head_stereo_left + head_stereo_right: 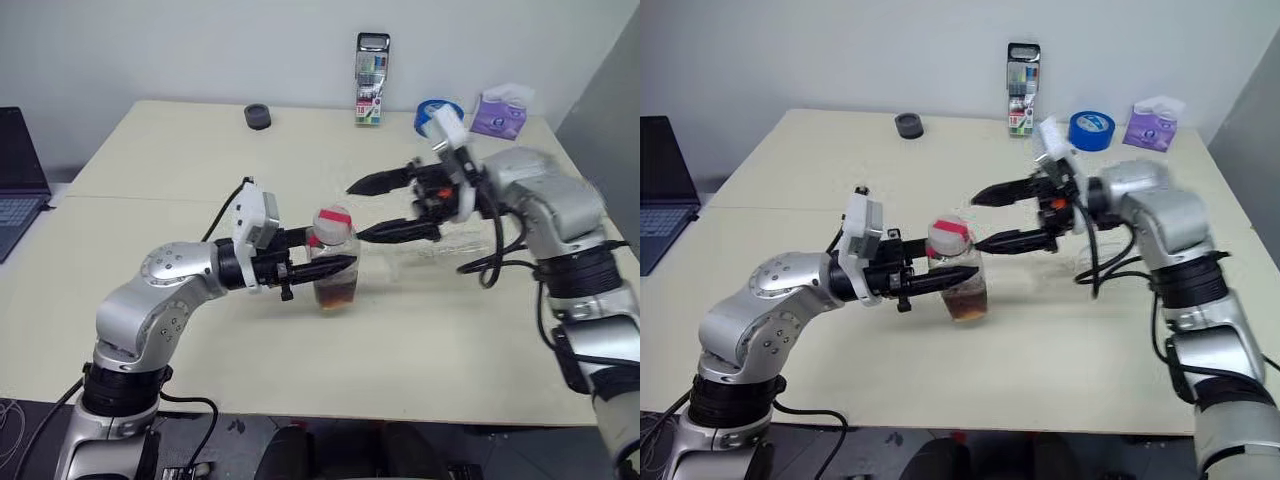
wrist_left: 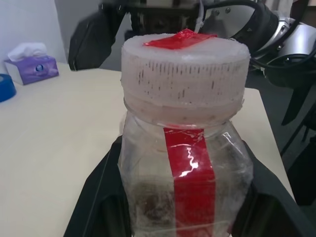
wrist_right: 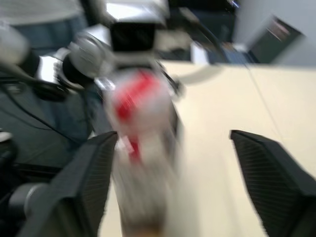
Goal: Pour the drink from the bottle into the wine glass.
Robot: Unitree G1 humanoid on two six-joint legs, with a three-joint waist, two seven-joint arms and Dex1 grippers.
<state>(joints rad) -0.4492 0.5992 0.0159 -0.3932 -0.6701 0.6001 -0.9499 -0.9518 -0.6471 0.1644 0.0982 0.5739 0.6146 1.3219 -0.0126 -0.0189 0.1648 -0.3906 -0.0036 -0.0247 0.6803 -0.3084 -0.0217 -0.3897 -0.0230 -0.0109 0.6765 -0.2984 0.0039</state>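
Wine glass [image 1: 440, 250] barely visible behind right gripper [image 1: 385, 208], wide open, empty. Left gripper [image 1: 325, 268] clamped on bottle [image 1: 335, 265], drink [image 1: 338, 291] low inside. Beige surface [image 1: 180, 160]; laptop [image 1: 15, 180] cut off at left edge.

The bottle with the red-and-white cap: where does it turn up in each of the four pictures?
Left eye view: the bottle, centre, shut in the left pincer.
Right eye view: bottle just left of centre, above the table's near edge.
Left wrist view: bottle close up in the middle, cap on top.
Right wrist view: bottle blurred, left of centre, between the right pincer's open fingers.
Shared landmark: its red label strip.
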